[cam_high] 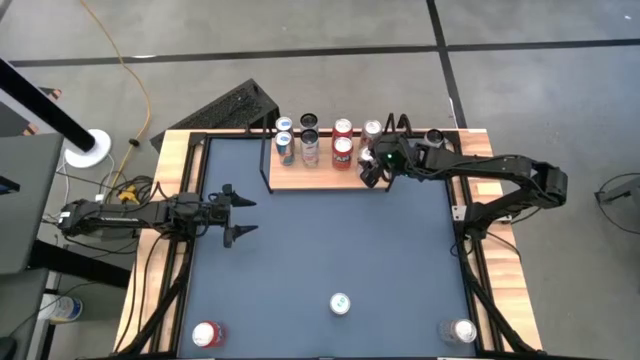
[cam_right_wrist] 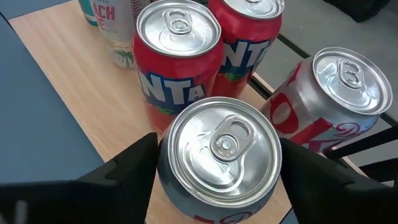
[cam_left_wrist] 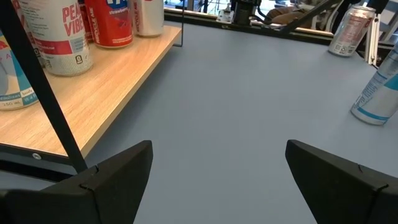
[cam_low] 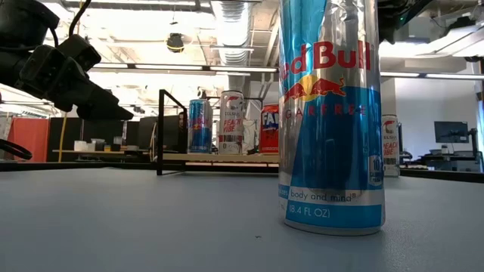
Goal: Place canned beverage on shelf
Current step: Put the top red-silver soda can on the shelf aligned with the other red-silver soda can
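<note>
The shelf [cam_high: 322, 178], a light-wood board with black wire side frames, stands at the table's far middle. Several cans stand on it, among them two red ones [cam_right_wrist: 177, 68] and a silver one [cam_right_wrist: 339, 99]. My right gripper [cam_high: 374, 170] is over the shelf's right end, open. Its fingers stand close on either side of a silver canned beverage [cam_right_wrist: 221, 155], which is upright. That can's own top hides its base. My left gripper [cam_left_wrist: 217, 180] waits open above the table's left side, with nothing between its fingers. My right gripper has one finger [cam_right_wrist: 134, 165] at each side of the silver can's upper wall [cam_right_wrist: 168, 186], just below the rim. It comes slanting down from the table's right. I cannot tell whether the fingers touch the wall.
On the dark-blue table near the front edge stand a blue-and-silver can [cam_high: 340, 303], a red can [cam_high: 206, 334] at the left and a silver can [cam_high: 460, 330] at the right. Bare tabletop lies between the shelf and these cans.
</note>
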